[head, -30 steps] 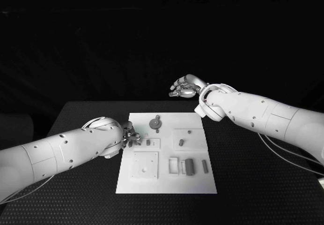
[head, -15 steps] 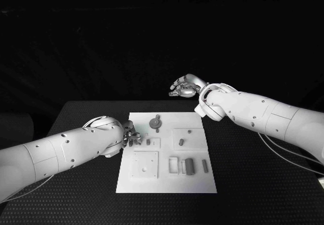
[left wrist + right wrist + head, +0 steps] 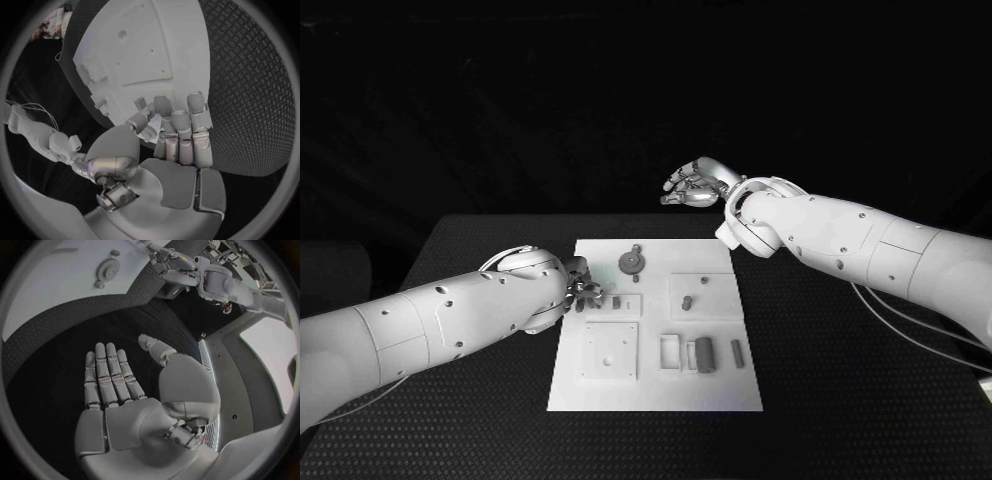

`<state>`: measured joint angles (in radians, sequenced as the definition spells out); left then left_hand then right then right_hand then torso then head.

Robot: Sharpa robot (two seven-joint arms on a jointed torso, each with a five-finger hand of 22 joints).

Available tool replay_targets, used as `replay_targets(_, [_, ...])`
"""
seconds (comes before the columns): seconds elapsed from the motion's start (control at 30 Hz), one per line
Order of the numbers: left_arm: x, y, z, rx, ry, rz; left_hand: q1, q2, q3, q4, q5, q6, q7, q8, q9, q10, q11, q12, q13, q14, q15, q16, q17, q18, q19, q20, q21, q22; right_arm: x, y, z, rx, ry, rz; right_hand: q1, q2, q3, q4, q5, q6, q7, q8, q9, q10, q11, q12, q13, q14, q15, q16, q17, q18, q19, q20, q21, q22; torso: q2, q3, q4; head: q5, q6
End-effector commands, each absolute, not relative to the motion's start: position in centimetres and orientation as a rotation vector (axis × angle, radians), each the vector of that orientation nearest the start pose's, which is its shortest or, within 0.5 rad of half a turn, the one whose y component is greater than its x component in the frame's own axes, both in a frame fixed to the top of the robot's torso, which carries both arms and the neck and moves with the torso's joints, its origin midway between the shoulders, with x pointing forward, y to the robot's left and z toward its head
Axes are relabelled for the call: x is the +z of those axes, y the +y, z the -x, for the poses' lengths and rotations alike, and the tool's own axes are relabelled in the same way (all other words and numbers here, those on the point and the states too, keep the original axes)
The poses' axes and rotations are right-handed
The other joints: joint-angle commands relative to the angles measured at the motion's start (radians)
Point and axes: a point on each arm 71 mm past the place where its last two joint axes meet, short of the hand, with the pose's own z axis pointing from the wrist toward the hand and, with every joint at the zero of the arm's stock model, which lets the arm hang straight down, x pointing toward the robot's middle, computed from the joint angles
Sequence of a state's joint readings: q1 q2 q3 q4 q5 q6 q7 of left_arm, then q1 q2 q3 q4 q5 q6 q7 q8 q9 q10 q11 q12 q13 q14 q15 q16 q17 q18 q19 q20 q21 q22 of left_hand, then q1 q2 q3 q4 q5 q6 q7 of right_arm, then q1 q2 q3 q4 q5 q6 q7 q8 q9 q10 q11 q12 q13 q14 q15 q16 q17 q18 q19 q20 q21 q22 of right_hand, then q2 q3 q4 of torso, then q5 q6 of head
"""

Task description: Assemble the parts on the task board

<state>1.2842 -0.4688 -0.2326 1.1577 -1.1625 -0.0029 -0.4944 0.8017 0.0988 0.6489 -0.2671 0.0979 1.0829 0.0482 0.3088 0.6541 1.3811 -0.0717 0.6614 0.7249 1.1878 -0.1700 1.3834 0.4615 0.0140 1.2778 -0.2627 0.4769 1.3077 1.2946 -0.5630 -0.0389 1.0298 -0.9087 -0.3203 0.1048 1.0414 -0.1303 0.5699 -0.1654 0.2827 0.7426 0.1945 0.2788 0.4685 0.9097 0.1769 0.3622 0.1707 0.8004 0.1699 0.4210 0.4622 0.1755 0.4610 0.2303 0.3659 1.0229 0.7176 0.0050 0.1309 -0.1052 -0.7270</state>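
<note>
The white task board (image 3: 718, 385) lies in the middle of the black table. My left hand (image 3: 583, 293) is at the board's left edge, with fingers curled. In the left wrist view its thumb and fingertips (image 3: 164, 107) pinch a small grey part (image 3: 140, 103) just over the board (image 3: 131, 55). A round grey part (image 3: 632, 263) stands near the board's far edge, and several small parts (image 3: 704, 353) lie near its near right side. My right hand (image 3: 689, 186) hangs open above the table's far edge, with flat, empty fingers (image 3: 106, 375).
Raised white plates (image 3: 612, 352) sit on the board's left and middle. The black table (image 3: 848, 400) runs wide on both sides of the board. My right forearm (image 3: 848, 240) crosses above the table's far right corner.
My left hand's fingers have stayed at the board's left edge. The right arm has stayed where it was.
</note>
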Motion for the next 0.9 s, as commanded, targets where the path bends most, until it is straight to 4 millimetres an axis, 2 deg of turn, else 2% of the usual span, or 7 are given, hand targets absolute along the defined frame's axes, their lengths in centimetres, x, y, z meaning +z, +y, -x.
replay_targets(0.03, [-26.32,13.25,-52.28,-0.233,2.253,-0.027,-0.014,0.003,0.001,0.008,0.011,0.071,-0.013,0.006,0.001,0.005,-0.003,0.006,0.002,0.004,-0.008,0.005,0.0,-0.011,0.004,-0.006,0.009,0.025,-15.58,-20.25,-58.33,0.86,1.578,-0.303,0.01,-0.003,-0.006,-0.002,0.004,-0.004,0.025,0.004,-0.002,0.006,-0.002,-0.007,-0.002,0.001,0.007,-0.004,0.001,-0.011,-0.009,-0.001,-0.004,0.001,0.0,0.0003,-0.0002,0.0,0.0])
replay_targets(0.9, [-26.77,12.52,-51.94,-0.201,2.271,-0.1,-0.06,0.014,-0.011,0.023,0.032,0.092,-0.022,0.014,0.007,0.02,-0.012,0.023,0.006,0.019,-0.016,0.023,0.0,-0.014,0.014,-0.006,0.036,0.024,-15.59,-20.25,-58.34,0.859,1.578,-0.303,0.012,-0.004,-0.006,-0.002,0.004,-0.004,0.025,0.004,-0.003,0.008,-0.002,-0.007,-0.006,-0.002,0.009,-0.009,0.003,-0.013,-0.012,-0.001,-0.007,0.005,0.0,-0.0002,-0.0001,-0.003,-0.003])
